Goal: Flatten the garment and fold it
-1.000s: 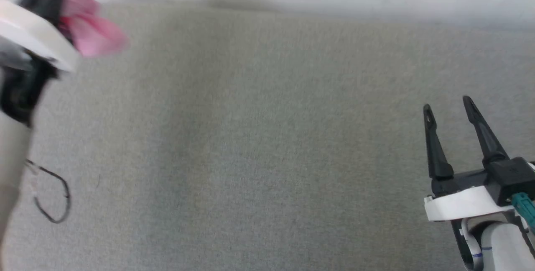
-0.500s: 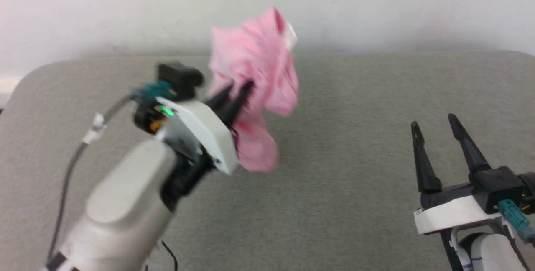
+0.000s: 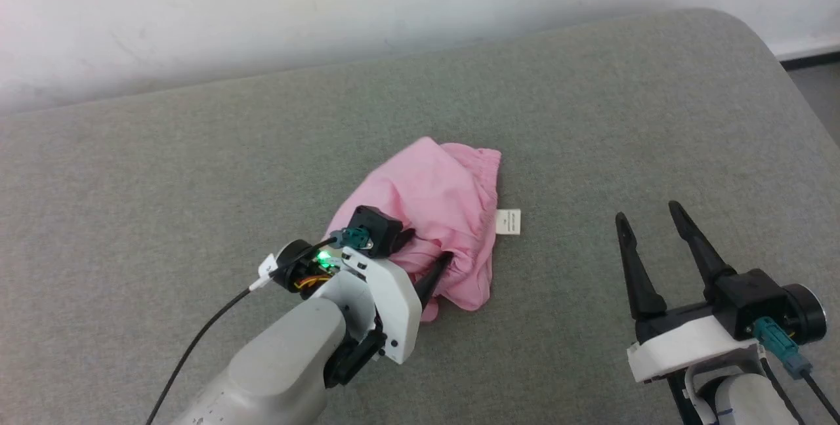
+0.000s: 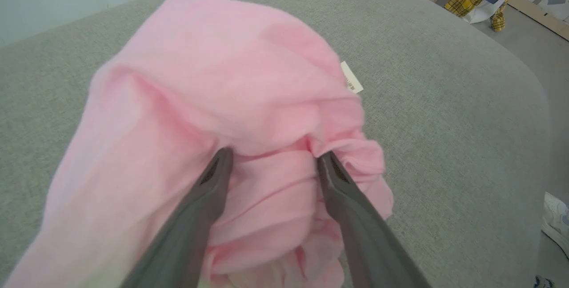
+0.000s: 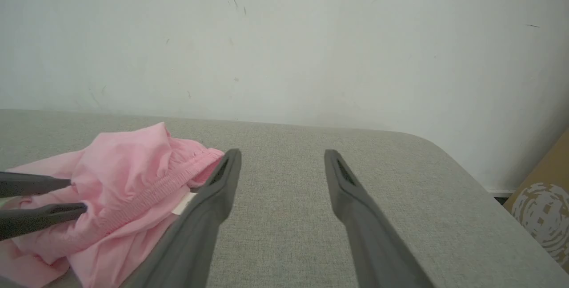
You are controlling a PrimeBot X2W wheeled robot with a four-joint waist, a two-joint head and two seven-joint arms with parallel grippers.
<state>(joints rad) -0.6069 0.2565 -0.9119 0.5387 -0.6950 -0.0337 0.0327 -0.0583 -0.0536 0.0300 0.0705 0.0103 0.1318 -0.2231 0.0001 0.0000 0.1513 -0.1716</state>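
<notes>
Head view is showing loads of bare grey worktop [image 3: 164, 182] around everything, with the wall [image 3: 328, 5] running along the back edge and a rounded corner [image 3: 741, 25] curving off at far right. Left wrist view is catching a white shoe [image 4: 555, 217] down on the floor [image 4: 551, 114] past that edge. The garment [image 3: 433, 202] is lying crumpled near the middle, pink and thin, its gathered waistband [image 3: 492, 182] facing right and a white label tag [image 3: 508, 222] sticking out. The left gripper [image 4: 274, 154] is sitting with fingers spread wide, tips tucked under a fold. The right gripper [image 3: 646, 210] is hovering well apart, also wide, gripping nothing.
</notes>
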